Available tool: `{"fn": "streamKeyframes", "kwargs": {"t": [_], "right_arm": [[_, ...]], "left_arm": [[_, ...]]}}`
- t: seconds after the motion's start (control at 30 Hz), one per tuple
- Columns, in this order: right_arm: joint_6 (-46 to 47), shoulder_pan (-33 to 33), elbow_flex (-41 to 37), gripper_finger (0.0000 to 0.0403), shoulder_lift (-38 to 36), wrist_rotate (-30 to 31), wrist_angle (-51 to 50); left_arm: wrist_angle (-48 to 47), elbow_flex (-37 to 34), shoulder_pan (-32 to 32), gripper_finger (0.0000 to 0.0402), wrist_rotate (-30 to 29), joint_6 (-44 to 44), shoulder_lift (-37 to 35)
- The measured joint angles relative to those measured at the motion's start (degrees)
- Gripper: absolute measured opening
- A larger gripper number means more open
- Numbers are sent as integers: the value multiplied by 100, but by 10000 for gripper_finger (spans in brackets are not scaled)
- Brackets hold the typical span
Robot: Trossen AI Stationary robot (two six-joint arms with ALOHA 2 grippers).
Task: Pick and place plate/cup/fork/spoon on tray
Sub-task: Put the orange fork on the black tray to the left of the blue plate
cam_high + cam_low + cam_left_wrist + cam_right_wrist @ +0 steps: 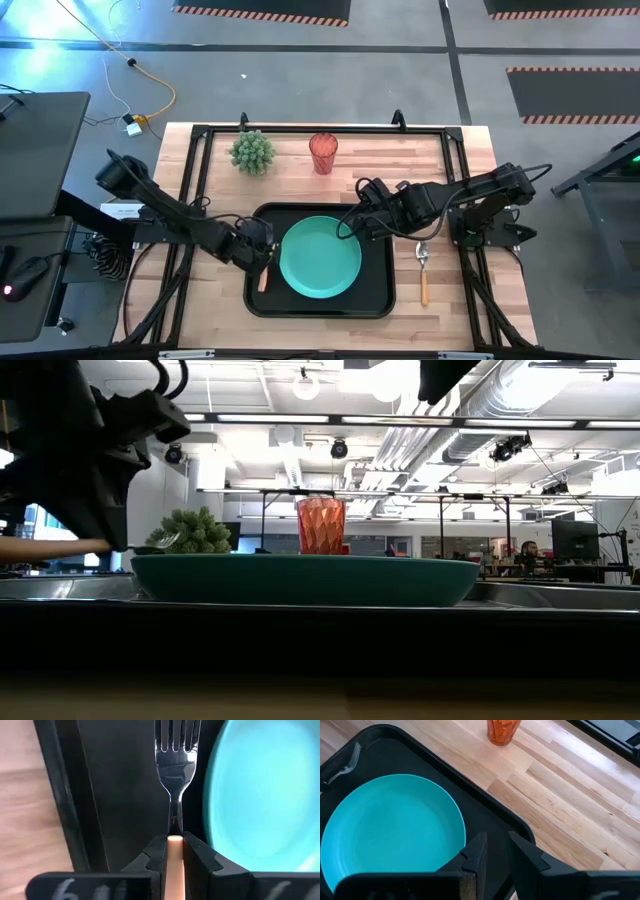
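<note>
The teal plate (pixel 320 258) lies flat inside the black tray (pixel 375 300). My left gripper (pixel 262 256) is over the tray's left part, beside the plate, shut on the orange-handled fork (pixel 176 765). My right gripper (pixel 351 228) hovers over the tray's far right corner, its fingers (pixel 475 855) a narrow gap apart and empty. The red-orange cup (pixel 323 152) stands upright on the table beyond the tray. The spoon (pixel 423 270) lies flat on the table right of the tray. My left gripper pinches the fork's orange handle (pixel 175 841) between its two fingers, at the handle's end next to the metal neck. The fingers come from above. The tines (pixel 177 737) reach out past the fingertips. The fork hangs about level (pixel 60 546), clear of the tray floor.
A spiky green potted plant (pixel 252 152) stands at the table's far left, beside the cup. Bare wood lies between the tray's far rim and the cup. The table frame's dark rails run along the left and right sides.
</note>
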Motion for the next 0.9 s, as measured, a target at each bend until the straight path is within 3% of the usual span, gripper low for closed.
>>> {"fn": "streamKeyframes", "kwargs": {"t": [0.5,0.9], "right_arm": [[-143,0,0,68,2,-8,-19],[-155,0,0,68,2,-9,-39]], "left_arm": [[100,-4,-119,37,238,-275,586],[72,-4,-102,43,354,-293,599]]}}
